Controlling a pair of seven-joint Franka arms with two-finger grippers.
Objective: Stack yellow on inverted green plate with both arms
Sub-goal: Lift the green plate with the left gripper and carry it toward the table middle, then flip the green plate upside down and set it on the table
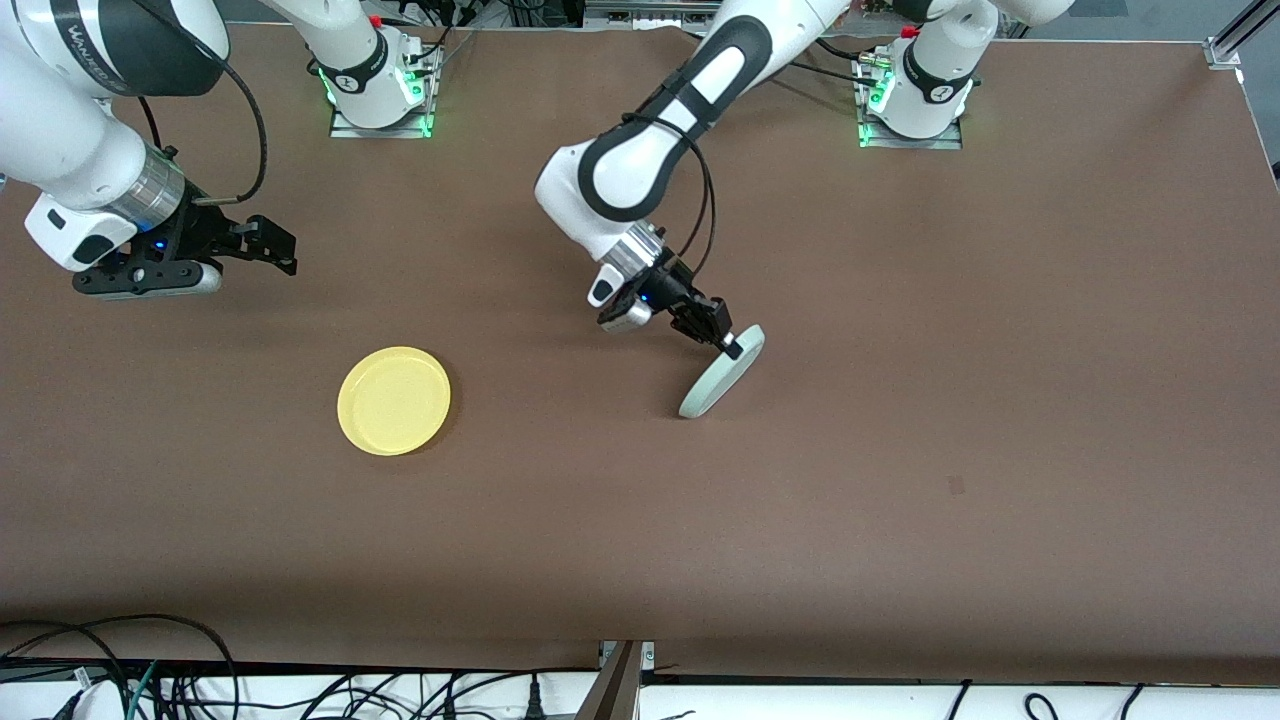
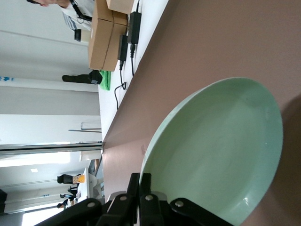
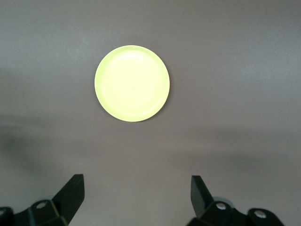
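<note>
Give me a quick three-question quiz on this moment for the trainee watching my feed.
1. True or false: the green plate lies flat on the table.
2. Which gripper holds a plate? A) left gripper B) right gripper C) neither
3. Fill in: the right gripper's fingers are ____ above the table, apart from the yellow plate.

Key
1. False: it stands tilted on its edge, rim pinched by the left gripper.
2. A
3. open; the yellow plate lies flat, untouched, toward the right arm's end.
</note>
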